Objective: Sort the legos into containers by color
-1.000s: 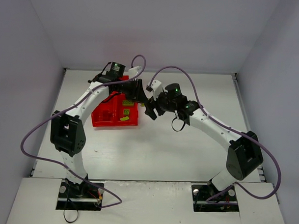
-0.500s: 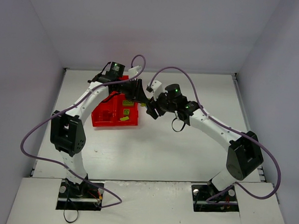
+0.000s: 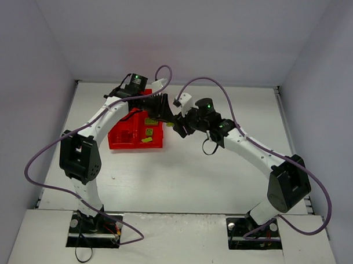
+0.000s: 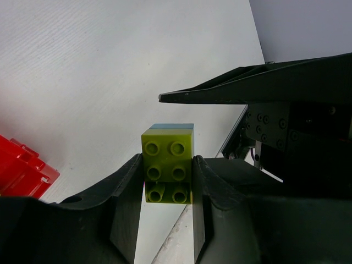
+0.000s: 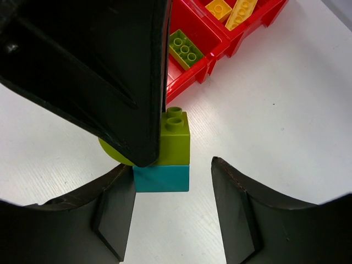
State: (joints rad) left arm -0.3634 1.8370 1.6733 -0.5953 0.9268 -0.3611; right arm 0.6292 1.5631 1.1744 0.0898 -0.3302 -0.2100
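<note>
Lego pair (image 5: 168,159): your left pincer (image 4: 168,168) clamps green brick (image 4: 168,157); right pincer (image 5: 172,170) straddles cyan brick (image 5: 161,179), jaws unclosed, to split colours.

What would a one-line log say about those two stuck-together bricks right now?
left hand: clamped on green brick | right hand: open, straddling cyan brick stuck to it | place: beside red tray

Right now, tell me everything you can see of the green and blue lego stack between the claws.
The green and blue lego stack is two plastic bricks joined: a lime-green one with studs showing and a cyan one on its end. The left claw is clamped on the green brick's sides. The right claw straddles the cyan brick, one finger against it, the other apart. The stack sits off the red tray's corner.
</note>
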